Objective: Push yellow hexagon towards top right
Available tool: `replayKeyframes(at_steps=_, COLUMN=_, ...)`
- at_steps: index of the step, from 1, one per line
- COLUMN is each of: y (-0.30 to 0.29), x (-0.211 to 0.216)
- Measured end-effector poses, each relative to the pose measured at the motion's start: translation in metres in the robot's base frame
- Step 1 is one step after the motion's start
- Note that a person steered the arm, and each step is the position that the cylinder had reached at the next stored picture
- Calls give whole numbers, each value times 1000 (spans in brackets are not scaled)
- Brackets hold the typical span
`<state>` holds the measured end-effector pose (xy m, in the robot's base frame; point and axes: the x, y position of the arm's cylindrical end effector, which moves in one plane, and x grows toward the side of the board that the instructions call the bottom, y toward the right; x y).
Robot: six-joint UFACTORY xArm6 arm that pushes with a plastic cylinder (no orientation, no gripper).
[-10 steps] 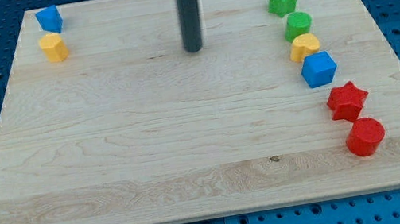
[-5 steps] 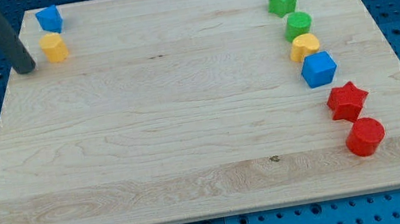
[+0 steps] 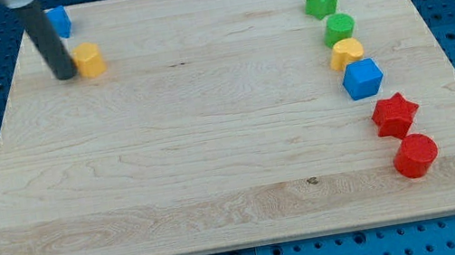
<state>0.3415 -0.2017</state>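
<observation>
The yellow hexagon (image 3: 90,59) lies on the wooden board (image 3: 212,148) near the view's top left. My tip (image 3: 66,76) stands right against its left side, touching it. A blue block (image 3: 59,22) sits just above, partly hidden behind the rod.
Down the view's right side runs a line of blocks: a green star (image 3: 321,0), a green round block (image 3: 339,29), a yellow block (image 3: 346,54), a blue cube (image 3: 363,79), a red star (image 3: 395,114) and a red round block (image 3: 415,155).
My tip swept from the board's top middle to the far left edge, then came right against the yellow hexagon. The hexagon has slid a little to the right and slightly down.
</observation>
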Motion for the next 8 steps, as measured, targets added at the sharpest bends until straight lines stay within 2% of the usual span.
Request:
replayKeyframes(at_steps=1, y=48, x=-26)
replayKeyframes(at_steps=2, y=64, x=-45)
replayKeyframes(at_steps=4, y=173, x=-62)
replayKeyframes(at_steps=5, y=211, x=-85)
replayKeyframes(at_steps=6, y=222, x=-103)
replayKeyframes(at_steps=8, y=289, x=-112)
